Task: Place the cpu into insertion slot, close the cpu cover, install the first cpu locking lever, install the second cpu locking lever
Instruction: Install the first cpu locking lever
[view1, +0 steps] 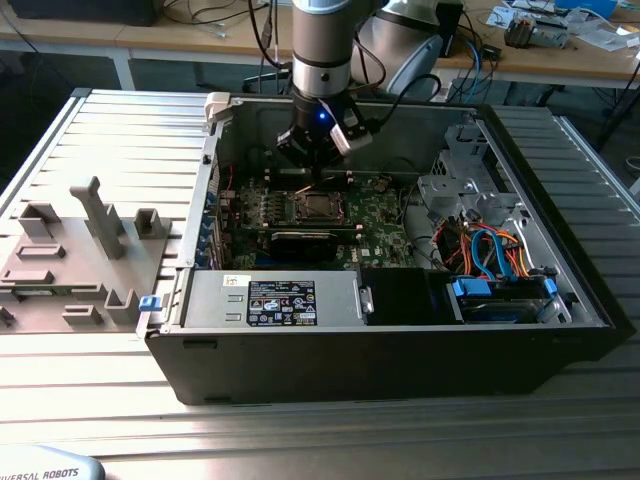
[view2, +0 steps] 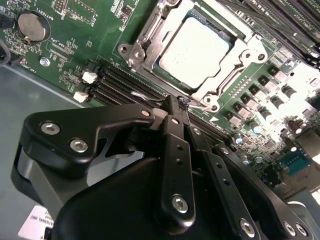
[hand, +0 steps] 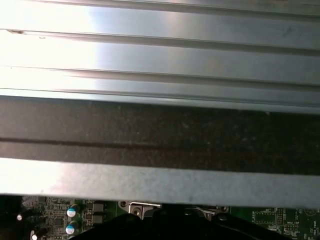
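Second wrist view gives me the gripper (view2: 181, 106) pressed together on a thin locking lever (view2: 150, 96), just beside the cpu cover (view2: 222, 82) edge, cpu (view2: 196, 49) seated beyond.

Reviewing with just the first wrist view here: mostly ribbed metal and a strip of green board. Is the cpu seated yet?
Observer: Yes. In the second wrist view the cpu lies seated, silvery top up.
Operator: And the cpu cover?
Observer: The cpu cover lies flat, framing the chip.
Operator: Where is the gripper?
Observer: In the exterior view the gripper is low inside the computer case, just behind the insertion slot.
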